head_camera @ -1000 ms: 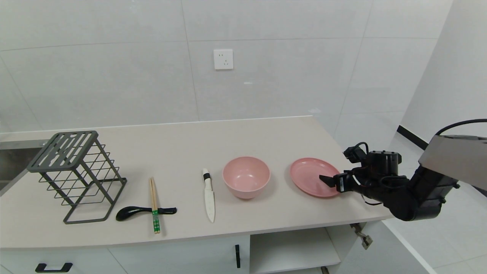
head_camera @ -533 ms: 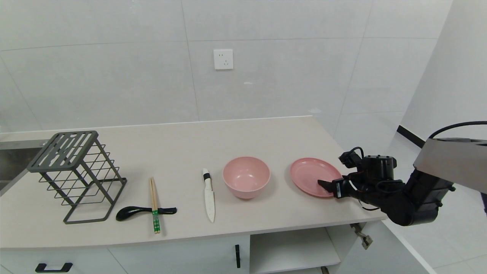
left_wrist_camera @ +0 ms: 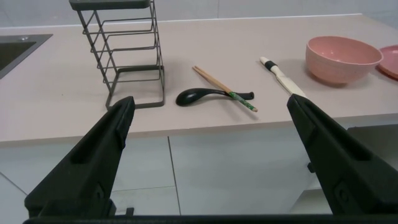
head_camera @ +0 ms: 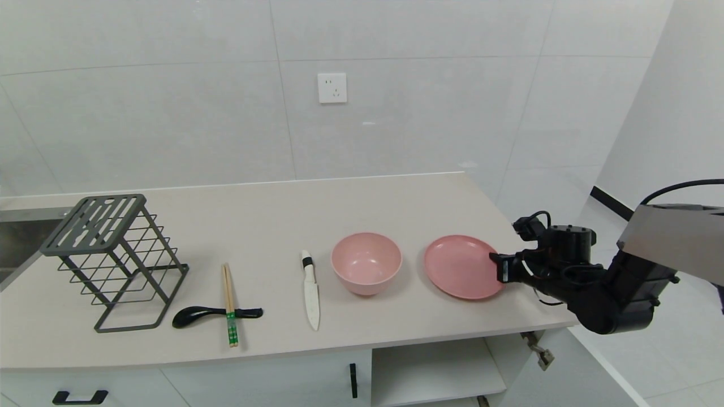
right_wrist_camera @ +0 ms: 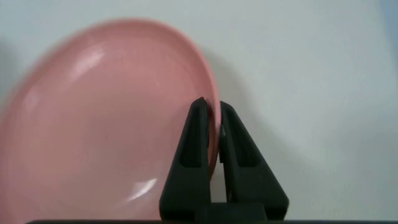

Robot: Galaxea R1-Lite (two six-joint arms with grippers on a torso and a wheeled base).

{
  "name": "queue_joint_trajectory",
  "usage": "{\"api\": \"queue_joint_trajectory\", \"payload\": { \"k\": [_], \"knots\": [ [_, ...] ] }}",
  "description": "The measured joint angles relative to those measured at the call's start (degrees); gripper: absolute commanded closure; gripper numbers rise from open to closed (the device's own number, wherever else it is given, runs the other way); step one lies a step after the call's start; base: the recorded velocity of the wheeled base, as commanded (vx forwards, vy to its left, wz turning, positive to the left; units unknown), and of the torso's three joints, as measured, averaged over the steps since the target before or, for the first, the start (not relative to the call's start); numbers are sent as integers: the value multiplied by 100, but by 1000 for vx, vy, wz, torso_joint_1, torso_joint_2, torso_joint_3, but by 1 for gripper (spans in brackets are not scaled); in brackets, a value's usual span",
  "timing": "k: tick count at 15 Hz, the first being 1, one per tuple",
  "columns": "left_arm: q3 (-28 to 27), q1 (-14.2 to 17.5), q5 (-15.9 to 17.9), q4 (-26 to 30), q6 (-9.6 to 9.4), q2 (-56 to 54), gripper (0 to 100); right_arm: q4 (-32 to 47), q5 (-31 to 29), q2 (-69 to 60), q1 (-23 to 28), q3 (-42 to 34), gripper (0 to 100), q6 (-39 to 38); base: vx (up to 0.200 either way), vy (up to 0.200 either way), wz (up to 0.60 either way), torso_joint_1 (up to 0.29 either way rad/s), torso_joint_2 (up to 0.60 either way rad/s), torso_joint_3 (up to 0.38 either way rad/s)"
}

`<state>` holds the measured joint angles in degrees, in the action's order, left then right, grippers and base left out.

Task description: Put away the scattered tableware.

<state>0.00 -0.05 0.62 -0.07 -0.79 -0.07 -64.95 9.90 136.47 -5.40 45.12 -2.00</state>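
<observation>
A pink plate [head_camera: 461,267] lies at the right end of the counter, and my right gripper [head_camera: 498,267] is shut on its right rim. In the right wrist view the fingers [right_wrist_camera: 199,134] pinch the plate's [right_wrist_camera: 106,124] edge. Left of the plate are a pink bowl [head_camera: 366,263], a white knife [head_camera: 310,289], and chopsticks [head_camera: 229,302] lying across a black spoon [head_camera: 195,314]. My left gripper [left_wrist_camera: 211,106] is open in front of the counter's front edge, with the spoon [left_wrist_camera: 205,96] and chopsticks [left_wrist_camera: 224,89] beyond it.
A dark wire rack [head_camera: 110,254] stands at the counter's left, beside a sink [head_camera: 17,243]. The counter's right edge is just past the plate. An open cabinet shelf [head_camera: 435,367] sits below the front edge.
My right gripper drew back from over the plate and shut on its right rim. The plate has shifted slightly left and its gripped edge is a little raised.
</observation>
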Motion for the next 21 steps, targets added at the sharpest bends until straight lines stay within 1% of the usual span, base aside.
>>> {"api": "queue_joint_trajectory", "payload": {
  "k": [1, 2, 3, 5, 8, 10, 13, 17, 18, 20, 21],
  "knots": [
    [0, -5, 0, 0, 1, 0, 0, -262, 6, -21, -13, -16, 100, -289, 0, 0, 0, 0, 0, 0],
    [0, -2, 0, 0, 1, 0, 0, -341, 9, -39, -24, -37, 100, -453, 0, 0, 0, 0, 0, 0],
    [0, 0, 0, -2, 1, 0, 0, -372, 6, -67, -35, -50, 100, -557, 0, 0, 0, 0, 0, 0],
    [0, -5, -2, 0, 1, 0, 0, -385, 9, -202, -60, -124, 100, -998, 0, 0, 0, 0, 0, 0],
    [0, -5, -5, -4, 1, 0, 0, -405, 9, -696, -212, -293, 100, -2060, 0, 0, 0, 0, 0, 0],
    [0, 0, -7, -6, 9, 0, 0, -411, -7, -1158, -361, -546, 100, -2722, 0, 0, 0, 0, 0, 0],
    [0, -5, -9, -4, 9, 0, 0, -410, -16, -1820, -573, -1106, 100, -3190, 0, 0, 0, 0, 0, 0],
    [0, 2, 13, -4, -16, 0, 0, -407, -30, -2826, -1003, -1874, 100, -3801, 0, 0, 0, 0, 0, 0],
    [0, 2, 17, -6, -5, 0, 0, -413, -60, -3038, -1089, -2046, 100, -3832, 0, 0, 0, 0, 0, 0],
    [0, 2, -27, -28, 89, 0, 0, -413, -222, -3551, -1204, -2442, 100, -3803, 0, 0, 0, 0, 0, 0],
    [0, 2, -44, -182, 77, 0, 0, -411, -321, -3780, -1237, -2616, 100, -3708, 0, 0, 0, 0, 0, 0]
  ]
}}
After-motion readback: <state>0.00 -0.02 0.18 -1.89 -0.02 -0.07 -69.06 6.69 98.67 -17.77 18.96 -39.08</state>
